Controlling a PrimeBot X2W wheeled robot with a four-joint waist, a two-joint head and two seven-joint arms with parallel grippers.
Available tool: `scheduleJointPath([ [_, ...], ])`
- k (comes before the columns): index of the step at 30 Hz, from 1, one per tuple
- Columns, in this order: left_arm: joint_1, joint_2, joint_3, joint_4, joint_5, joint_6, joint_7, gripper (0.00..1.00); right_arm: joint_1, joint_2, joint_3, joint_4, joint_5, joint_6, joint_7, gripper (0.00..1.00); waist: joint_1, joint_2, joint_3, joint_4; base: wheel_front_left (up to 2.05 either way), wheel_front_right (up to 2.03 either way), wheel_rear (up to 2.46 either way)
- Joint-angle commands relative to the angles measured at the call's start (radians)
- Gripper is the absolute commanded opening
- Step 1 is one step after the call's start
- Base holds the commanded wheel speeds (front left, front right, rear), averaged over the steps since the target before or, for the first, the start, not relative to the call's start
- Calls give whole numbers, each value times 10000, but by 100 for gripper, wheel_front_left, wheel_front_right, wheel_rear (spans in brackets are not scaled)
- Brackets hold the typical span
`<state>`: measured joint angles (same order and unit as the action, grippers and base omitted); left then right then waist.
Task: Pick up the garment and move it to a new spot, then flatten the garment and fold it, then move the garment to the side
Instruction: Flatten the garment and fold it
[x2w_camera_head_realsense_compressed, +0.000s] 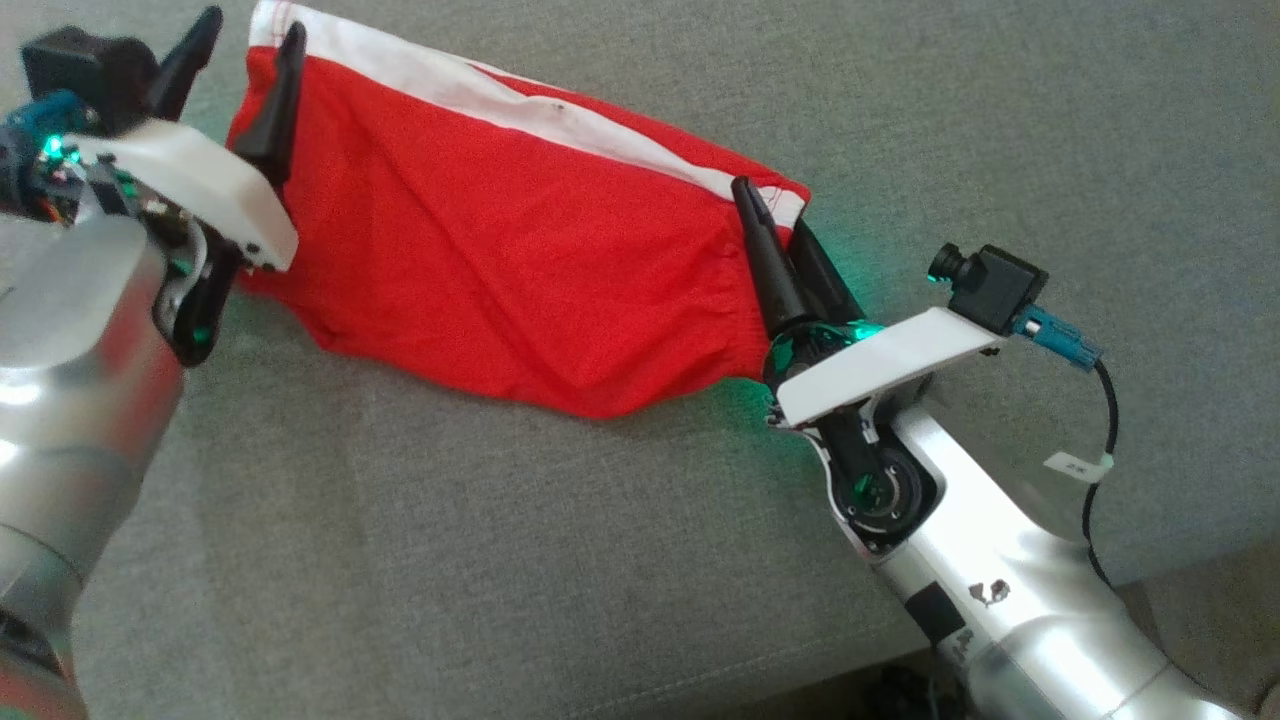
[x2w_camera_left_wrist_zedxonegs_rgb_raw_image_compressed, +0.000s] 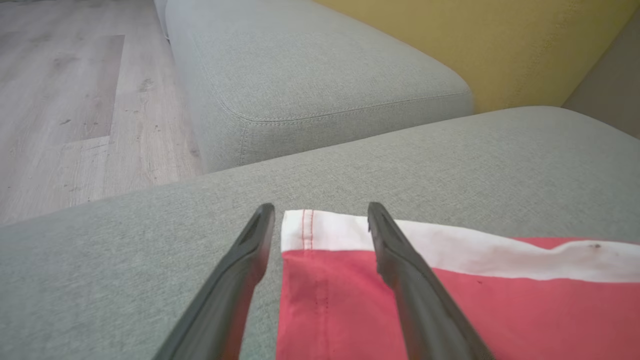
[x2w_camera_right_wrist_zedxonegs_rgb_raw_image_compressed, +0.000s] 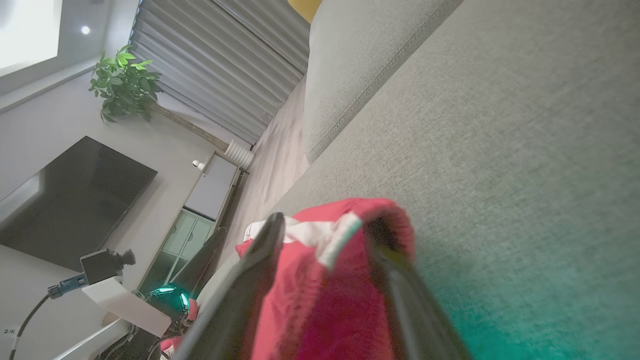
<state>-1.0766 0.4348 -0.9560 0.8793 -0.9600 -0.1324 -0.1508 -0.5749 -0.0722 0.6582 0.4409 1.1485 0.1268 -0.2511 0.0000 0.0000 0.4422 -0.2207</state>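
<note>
Garment (x2w_camera_head_realsense_compressed: 480, 260) on sofa (x2w_camera_head_realsense_compressed: 500, 560), left wrist view — floorboards (x2w_camera_left_wrist_zedxonegs_rgb_raw_image_compressed: 75, 100)

A small white tag (x2w_camera_head_realsense_compressed: 1075, 463) on the black cable (x2w_camera_head_realsense_compressed: 1113, 420) of the right arm's wrist camera, at the near right, bears dark marks too small to read. In the right wrist view, a second tag (x2w_camera_right_wrist_zedxonegs_rgb_raw_image_compressed: 9, 331) on the left arm's camera cable (x2w_camera_right_wrist_zedxonegs_rgb_raw_image_compressed: 30, 311) seems to read "2" and a character like "米".

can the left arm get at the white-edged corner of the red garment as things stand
Probably yes: the left gripper stands open astride that corner of the garment on the cushion; nothing blocks it.
</note>
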Motion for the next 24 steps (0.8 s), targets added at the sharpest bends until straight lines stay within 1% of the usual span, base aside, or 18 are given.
scheduleJointPath([
  [1, -115, 314, 123, -41, -73, 18, -168, 100, 120, 218, 59, -111, -42, 39, -105, 100, 0, 0, -125, 51, 0, 0, 0],
  [6, 409, 251, -67, 210, -379, 17, -619, 100, 544, 184, -162, 313, -180, 39, -105, 100, 0, 0, -503, 137, 0, 0, 0],
  [10, 822, 142, -104, 397, -443, 17, -942, 100, 974, -36, -287, 522, -181, 39, -106, 100, 0, 0, -835, 243, 0, 0, 0],
  [12, 1024, 56, 69, 549, -443, 25, -1049, 100, 1175, -172, -541, 554, -286, 39, -106, 100, 0, 0, -1026, 305, 0, 0, 0],
  [14, 1186, -24, 377, 565, -291, 191, -1095, 100, 1390, -276, -1020, 513, -605, 39, -106, 100, 0, 0, -1214, 380, 0, 0, 0],
  [15, 1268, -27, 642, 416, -112, 334, -1100, 100, 1488, -319, -1363, 465, -924, 39, -106, 100, 0, 0, -1292, 416, 0, 0, 0],
  [17, 1602, -19, 1286, -54, 405, 706, -1104, 100, 1703, -379, -2059, 295, -1912, 39, -106, 100, 0, 0, -1489, 508, 0, 0, 0],
  [18, 1835, -13, 1564, -299, 730, 891, -1105, 100, 1860, -310, -2576, 192, -2300, 39, -106, 100, 0, 0, -1590, 554, 0, 0, 0],
  [21, 2735, -77, 2567, -1149, 1636, 1424, -1106, 100, 2307, -108, -3712, -314, -4068, 39, -106, 100, 0, 0, -1922, 694, 0, 0, 0],
  [24, 3740, -255, 3452, -1878, 2461, 1761, -1107, 100, 2777, 93, -4479, -693, -5535, 39, -106, 100, 0, 0, -2257, 861, 0, 0, 0],
])
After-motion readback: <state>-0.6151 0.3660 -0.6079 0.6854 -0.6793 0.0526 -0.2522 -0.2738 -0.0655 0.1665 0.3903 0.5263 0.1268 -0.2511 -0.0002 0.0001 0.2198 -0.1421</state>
